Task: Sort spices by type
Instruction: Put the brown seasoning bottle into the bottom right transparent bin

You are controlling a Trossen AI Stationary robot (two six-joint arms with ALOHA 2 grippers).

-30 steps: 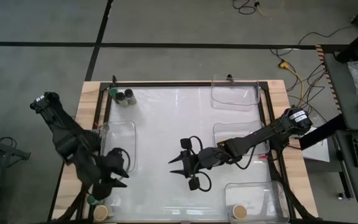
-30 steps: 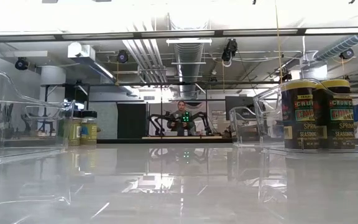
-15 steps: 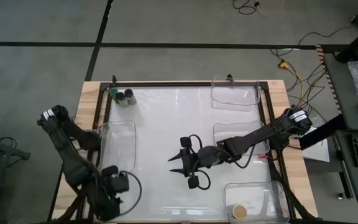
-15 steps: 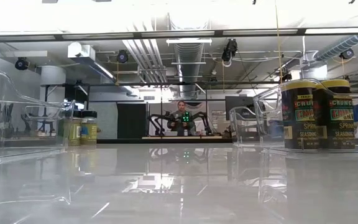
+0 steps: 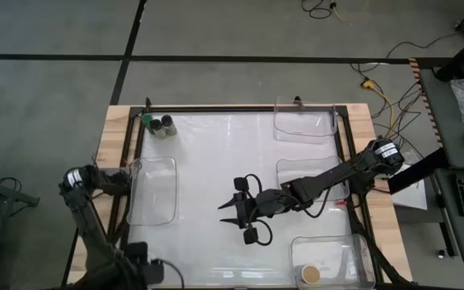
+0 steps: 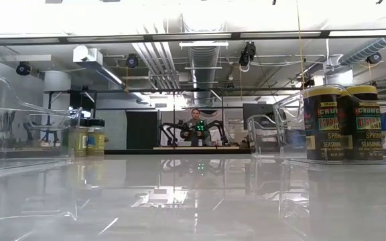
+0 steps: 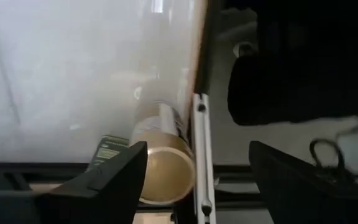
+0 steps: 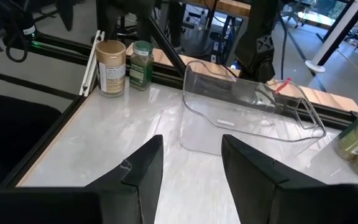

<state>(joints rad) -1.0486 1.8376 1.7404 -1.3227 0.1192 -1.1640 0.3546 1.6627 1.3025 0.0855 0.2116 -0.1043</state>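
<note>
Down at 7 o'clock on the table: left gripper with fingers spread, clamped on nothing. Right under it, a tan-lidded jar hard against the table's edge rail, closer to one finger than the other, with a green-lidded jar just beside it. Looks like lining up for a pick on the tan one, since the matching tan jar already sits in the clear bin at 5 o'clock. Wide jaws make sense here, for clearing the lid on the way down. Worth watching the green neighbour and the rail, both tight against the target. Next over, at 9 o'clock, a clear bin with nothing visible inside, maybe waiting for a pair. Up at 11 o'clock, a green-lidded jar and two black-lidded jars touching or nearly so, not sorted yet. Dead centre, right gripper hovering well up with fingers apart, holding nothing, probably just parked out of the way. Off to the right, more clear bins at 1 o'clock and 3 o'clock. From table level, one yellow-lidded jar inside a bin, so that type looks started.
</note>
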